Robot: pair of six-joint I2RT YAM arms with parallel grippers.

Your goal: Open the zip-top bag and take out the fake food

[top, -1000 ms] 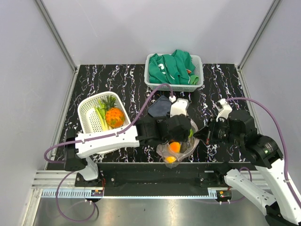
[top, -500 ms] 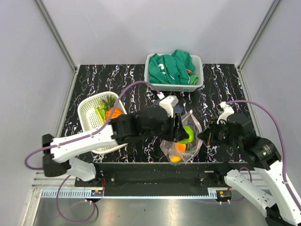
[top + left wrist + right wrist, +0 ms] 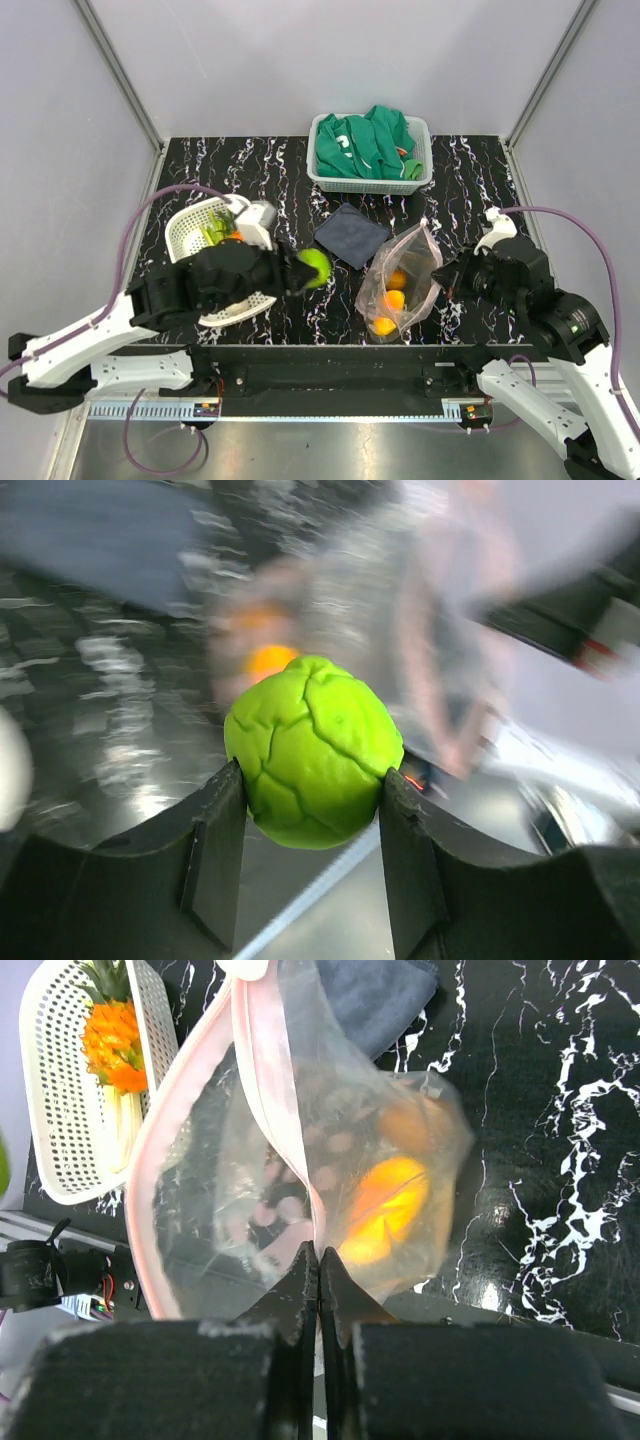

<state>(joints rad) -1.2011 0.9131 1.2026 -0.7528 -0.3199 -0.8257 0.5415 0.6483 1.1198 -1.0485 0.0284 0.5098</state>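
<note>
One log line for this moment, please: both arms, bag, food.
left fingers: gripping green ball near white basket | right fingers: pinching bag | bag: open, orange pieces inside | white basket: pineapple

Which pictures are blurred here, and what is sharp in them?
Left wrist view: the background is smeared by motion, only the green round piece in the left gripper is sharp. Right wrist view: the zip-top bag looks soft, the table sharp. Top external view: mostly crisp.
</note>
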